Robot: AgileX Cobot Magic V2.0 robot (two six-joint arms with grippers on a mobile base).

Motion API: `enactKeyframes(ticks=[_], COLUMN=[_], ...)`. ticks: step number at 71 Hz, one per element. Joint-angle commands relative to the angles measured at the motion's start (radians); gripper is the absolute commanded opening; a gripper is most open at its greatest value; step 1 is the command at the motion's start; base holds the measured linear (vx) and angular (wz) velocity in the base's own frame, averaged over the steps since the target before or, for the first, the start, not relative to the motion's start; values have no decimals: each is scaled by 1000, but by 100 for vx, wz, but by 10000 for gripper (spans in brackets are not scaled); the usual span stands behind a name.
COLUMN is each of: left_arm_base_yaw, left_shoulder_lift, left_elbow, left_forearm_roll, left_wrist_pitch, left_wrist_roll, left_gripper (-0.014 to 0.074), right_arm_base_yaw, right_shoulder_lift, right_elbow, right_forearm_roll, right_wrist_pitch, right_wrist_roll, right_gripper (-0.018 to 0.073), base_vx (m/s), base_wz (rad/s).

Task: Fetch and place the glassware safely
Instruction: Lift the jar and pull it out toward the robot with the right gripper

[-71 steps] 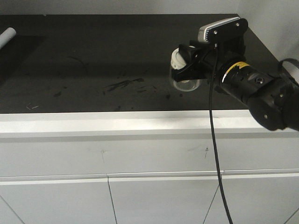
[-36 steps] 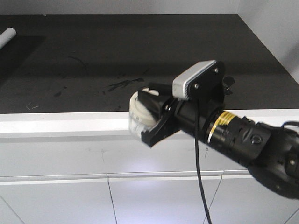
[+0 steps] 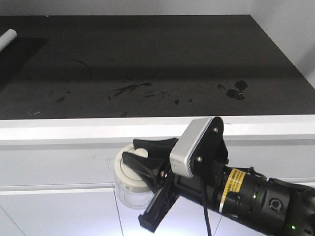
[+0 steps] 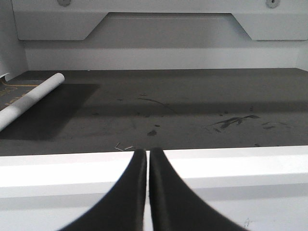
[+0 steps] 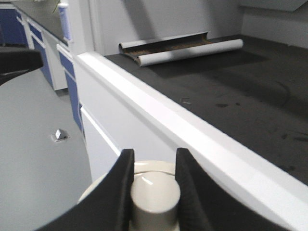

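The glass jar (image 3: 129,189) is a small clear jar with a cream-white lid and a central knob (image 5: 155,193). My right gripper (image 3: 142,164) is shut on the knob, one finger on each side, as the right wrist view (image 5: 154,159) shows. It holds the jar in the air, in front of the white cabinet drawers (image 3: 59,167) and below the counter's white front edge (image 3: 74,129). My left gripper (image 4: 147,153) is shut and empty, with its tips in the air short of the counter's white front edge (image 4: 240,166).
The dark countertop (image 3: 147,59) has scratches and dark stains (image 3: 236,88). A white rolled tube (image 4: 29,98) lies at its far left, also in the right wrist view (image 5: 192,50). A white wall stands to the right. Blue cabinets (image 5: 29,29) stand further off.
My right gripper has carried the jar from above the right of the countertop forward, down and left, past the white edge, to in front of the drawers.
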Motion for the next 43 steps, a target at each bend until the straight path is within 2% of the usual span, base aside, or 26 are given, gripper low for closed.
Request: enactKeyframes(ticks=[1, 43], left_arm_base_yaw=[-5, -5], left_shoulder_lift=[9, 9], left_elbow=[-31, -31], left_forearm_roll=[-9, -9], left_wrist_pitch=[-71, -71], left_wrist_roll=[-7, -7], left_gripper=[-7, -7], right_arm_base_yaw=[14, 20], right_shoulder_lift=[-36, -36], right_elbow=[-26, -26], right_forearm_roll=[7, 7], right_wrist_pitch=[-102, -105], right_wrist_roll=[-7, -7], right_gripper=[-3, -3], base_vx=[0, 0], base_wz=[0, 0])
